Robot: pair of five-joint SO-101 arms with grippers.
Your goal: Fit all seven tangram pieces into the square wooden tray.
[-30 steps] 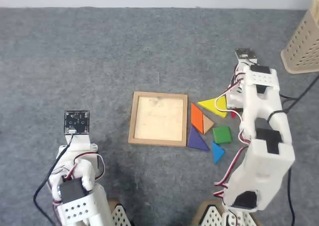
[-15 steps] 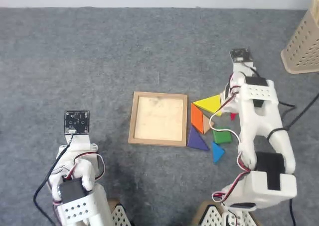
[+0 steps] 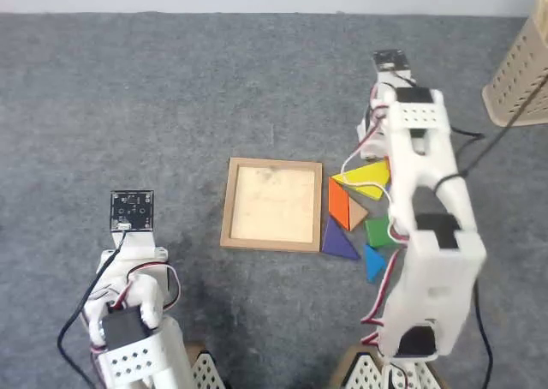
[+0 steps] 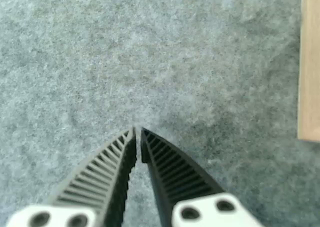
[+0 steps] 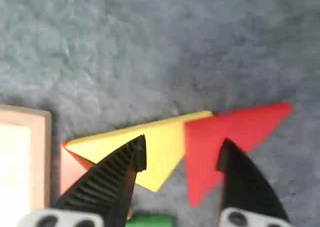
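Note:
The square wooden tray (image 3: 272,204) lies on the grey carpet with nothing in it. To its right are a yellow triangle (image 3: 366,176), orange parallelogram (image 3: 338,202), small tan triangle (image 3: 358,212), purple triangle (image 3: 337,242), green square (image 3: 379,232) and blue triangle (image 3: 372,261). The right arm (image 3: 415,149) stretches over this cluster. Its gripper (image 5: 182,149) is open just above the seam where the yellow triangle (image 5: 155,142) meets a red triangle (image 5: 225,127). The left gripper (image 4: 137,133) is shut on nothing, low over bare carpet, with the tray's edge (image 4: 310,62) off to one side.
A beige perforated basket (image 3: 520,68) stands at the far right edge of the table. Open carpet extends left of the tray and beyond it. The left arm (image 3: 128,286) sits at the near left corner.
The right arm has swung away from the front edge and leftward, bringing its gripper over the yellow and red triangles. The yellow triangle has shifted a little, and the left arm has stayed put.

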